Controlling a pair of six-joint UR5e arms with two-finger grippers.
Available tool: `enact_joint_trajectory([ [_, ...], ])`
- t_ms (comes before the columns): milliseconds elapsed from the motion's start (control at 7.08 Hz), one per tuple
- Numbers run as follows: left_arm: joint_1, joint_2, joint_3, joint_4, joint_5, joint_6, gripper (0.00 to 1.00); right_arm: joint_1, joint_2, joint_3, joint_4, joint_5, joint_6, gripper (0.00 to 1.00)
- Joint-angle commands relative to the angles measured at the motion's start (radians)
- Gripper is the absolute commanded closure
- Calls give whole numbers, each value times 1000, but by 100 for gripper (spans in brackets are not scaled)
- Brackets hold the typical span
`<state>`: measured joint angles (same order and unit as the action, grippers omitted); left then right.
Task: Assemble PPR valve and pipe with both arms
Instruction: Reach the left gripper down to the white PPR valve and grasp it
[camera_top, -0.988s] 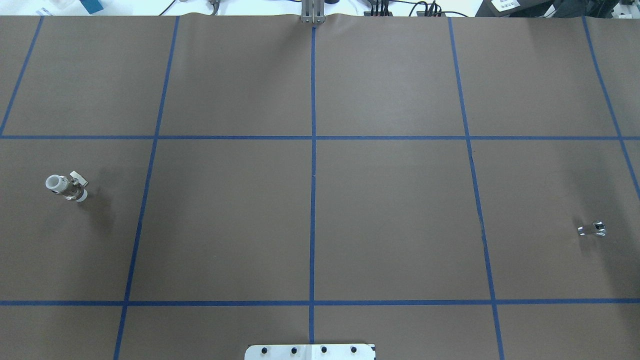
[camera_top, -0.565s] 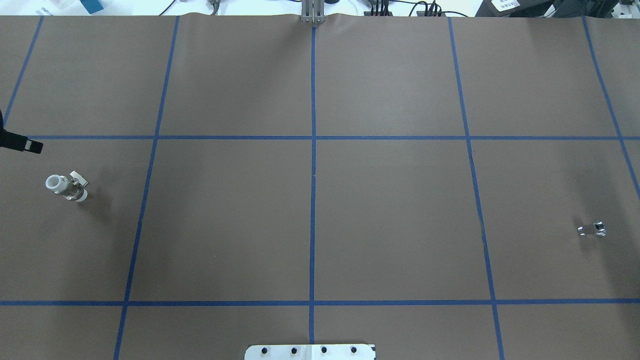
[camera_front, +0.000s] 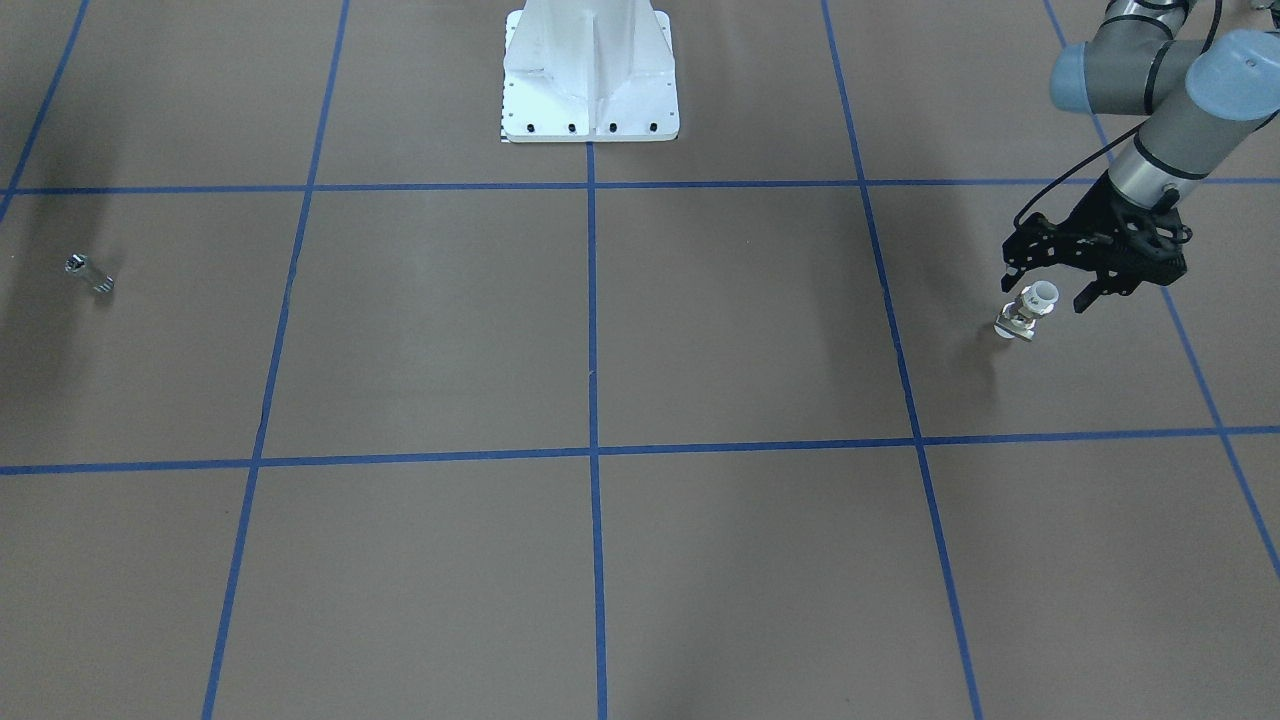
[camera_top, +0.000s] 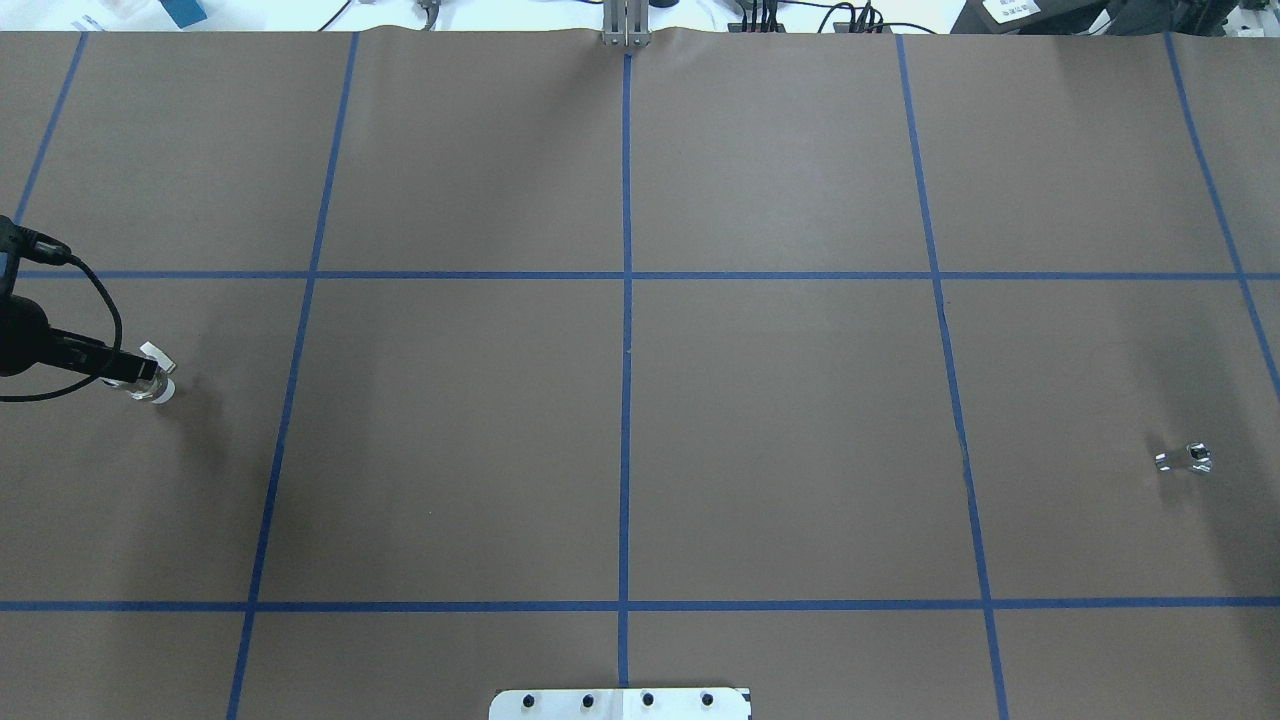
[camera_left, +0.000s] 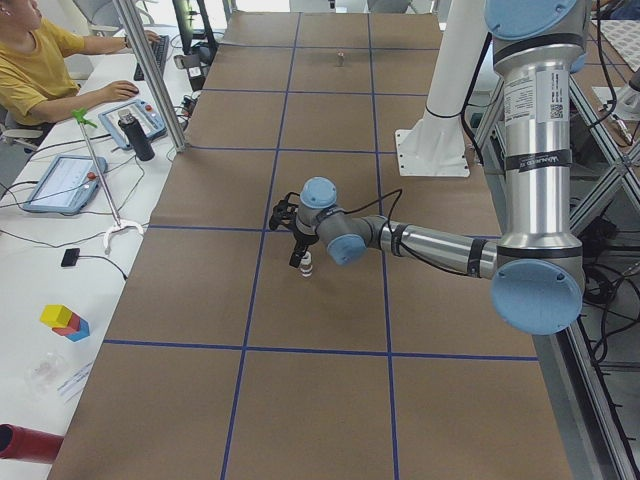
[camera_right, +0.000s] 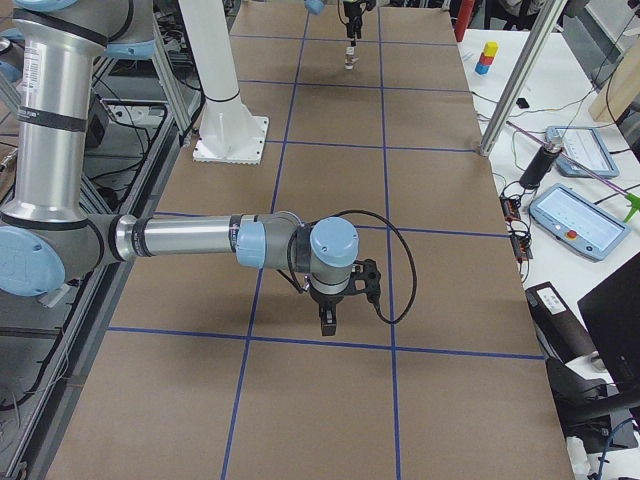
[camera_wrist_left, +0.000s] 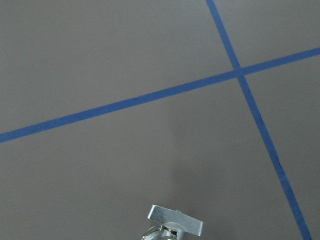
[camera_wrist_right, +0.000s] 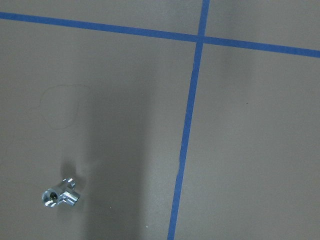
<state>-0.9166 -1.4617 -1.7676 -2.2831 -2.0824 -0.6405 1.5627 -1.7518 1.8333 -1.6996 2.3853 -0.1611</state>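
The PPR valve (camera_front: 1028, 312) stands upright on the brown table, on the robot's left side. It also shows in the overhead view (camera_top: 155, 383) and at the bottom edge of the left wrist view (camera_wrist_left: 175, 226). My left gripper (camera_front: 1046, 284) is open, with its fingers on either side of the valve's white top and not closed on it. In the overhead view the left gripper (camera_top: 120, 368) hides that top. The pipe (camera_front: 88, 273) stands upright alone on the robot's right side, seen in the overhead view (camera_top: 1185, 458) and the right wrist view (camera_wrist_right: 59, 192). My right gripper (camera_right: 328, 320) hovers over the table; I cannot tell if it is open.
The white bolted pedestal (camera_front: 590, 80) stands at the robot's side of the table, mid-width. Blue tape lines (camera_top: 625, 400) divide the brown surface into squares. An operator (camera_left: 40, 60) sits beyond the table's far long edge, with tablets and a bottle nearby.
My left gripper came in from the overhead view's left edge and moved down toward the valve, now covering its white top. The valve and pipe have not moved.
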Motion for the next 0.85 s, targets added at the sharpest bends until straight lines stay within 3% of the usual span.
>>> enact_joint_trajectory([
  [0,22,4,19,4,22,7,5,0,0,0,0,0,0,0],
  [706,31,-5,30,7,22,7,20,-1,0,1,0,6,0,0],
])
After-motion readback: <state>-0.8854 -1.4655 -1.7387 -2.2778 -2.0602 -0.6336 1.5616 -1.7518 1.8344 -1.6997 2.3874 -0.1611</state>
